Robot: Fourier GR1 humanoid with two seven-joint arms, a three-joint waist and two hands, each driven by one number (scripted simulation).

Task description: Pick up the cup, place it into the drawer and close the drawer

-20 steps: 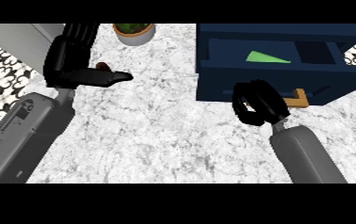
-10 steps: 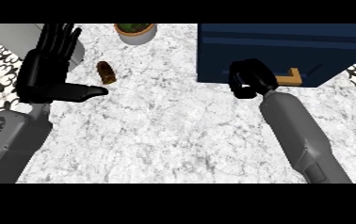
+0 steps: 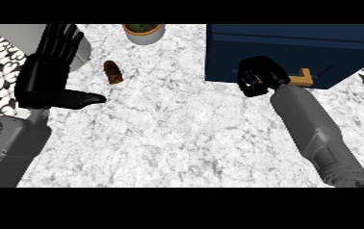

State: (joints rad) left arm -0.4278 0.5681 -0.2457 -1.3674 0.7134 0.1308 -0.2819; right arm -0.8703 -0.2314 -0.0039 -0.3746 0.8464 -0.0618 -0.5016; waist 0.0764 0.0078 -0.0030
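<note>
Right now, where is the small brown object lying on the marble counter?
In the head view the small brown object lies upper left on the counter, just right of the open left hand and below-left of the potted plant, far from the dark blue drawer unit.

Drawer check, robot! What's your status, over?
Drawer looks shut. Right hand curled, empty, against its front. Left hand open at left. Cup not visible. Nothing blocking, over.

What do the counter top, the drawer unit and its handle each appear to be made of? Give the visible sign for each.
Counter top: looks like polished marble or stone, white with grey veining.
Drawer unit: probably painted wood or laminate, flat uniform navy with no grain showing.
Handle: seems to be light wood, or possibly brass, judging by its tan-orange colour; the look leaves it open.
</note>
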